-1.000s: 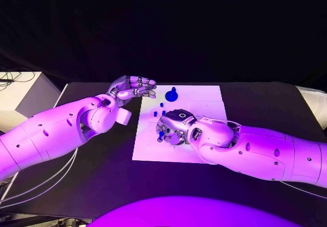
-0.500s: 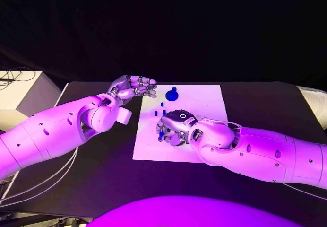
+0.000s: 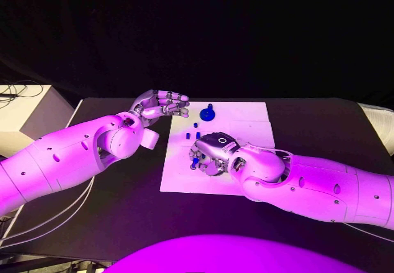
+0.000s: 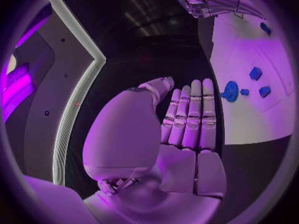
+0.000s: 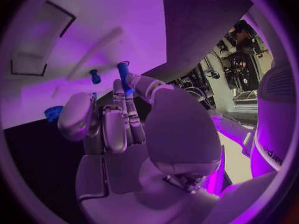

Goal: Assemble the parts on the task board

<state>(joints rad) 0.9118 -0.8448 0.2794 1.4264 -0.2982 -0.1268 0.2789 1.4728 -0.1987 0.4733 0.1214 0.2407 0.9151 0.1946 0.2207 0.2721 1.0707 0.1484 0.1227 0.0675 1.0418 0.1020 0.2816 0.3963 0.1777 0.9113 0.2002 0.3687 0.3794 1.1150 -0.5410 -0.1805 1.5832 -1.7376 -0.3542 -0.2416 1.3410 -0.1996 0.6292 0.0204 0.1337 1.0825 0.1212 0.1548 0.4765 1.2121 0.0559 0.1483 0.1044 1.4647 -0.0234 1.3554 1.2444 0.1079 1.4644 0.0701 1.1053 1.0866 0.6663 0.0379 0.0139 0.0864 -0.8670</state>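
Right now I see my right robot hand (image 3: 210, 154) over the middle of the white task board (image 3: 246, 122), pinching a blue peg (image 5: 123, 73) at its fingertips. Up left of the board, my left robot hand (image 3: 160, 104) hovers above the tabletop (image 3: 123, 205), fingers stretched out, holding nothing, near the blue round part (image 3: 207, 115).

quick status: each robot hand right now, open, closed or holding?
Left robot hand: fingers stretched out, nothing in them, part open.
Right robot hand: holding a blue part between thumb and finger over the task board.
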